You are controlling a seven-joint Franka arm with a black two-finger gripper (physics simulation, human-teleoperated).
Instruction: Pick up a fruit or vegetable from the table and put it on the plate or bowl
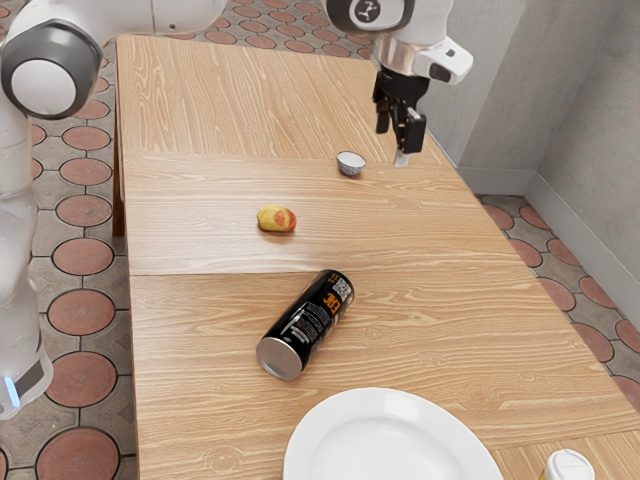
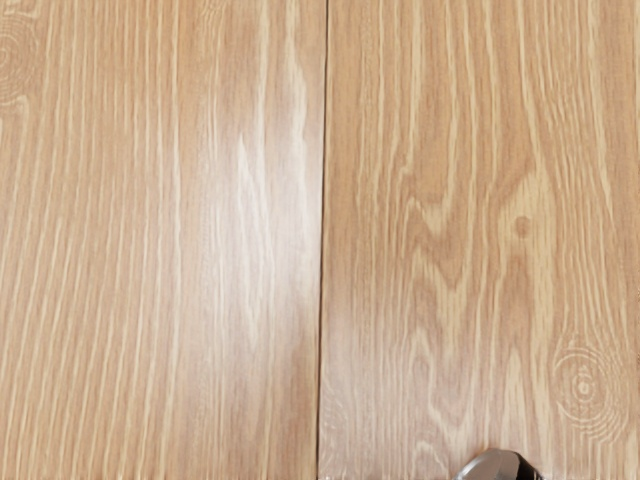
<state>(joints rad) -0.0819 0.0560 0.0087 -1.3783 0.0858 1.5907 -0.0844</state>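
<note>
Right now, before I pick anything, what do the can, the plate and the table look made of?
Can: looks like metal, with a glossy black printed body and a bare silvery end that catches light.
Plate: probably glazed ceramic, plain white with a soft sheen; it could be plastic.
Table: wood or wood veneer, light planks with clear grain and knots, satin finish.

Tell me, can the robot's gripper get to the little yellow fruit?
Probably yes. The gripper hangs above the table near the small bowl, and nothing stands between it and the fruit; the can lies farther off.
</note>
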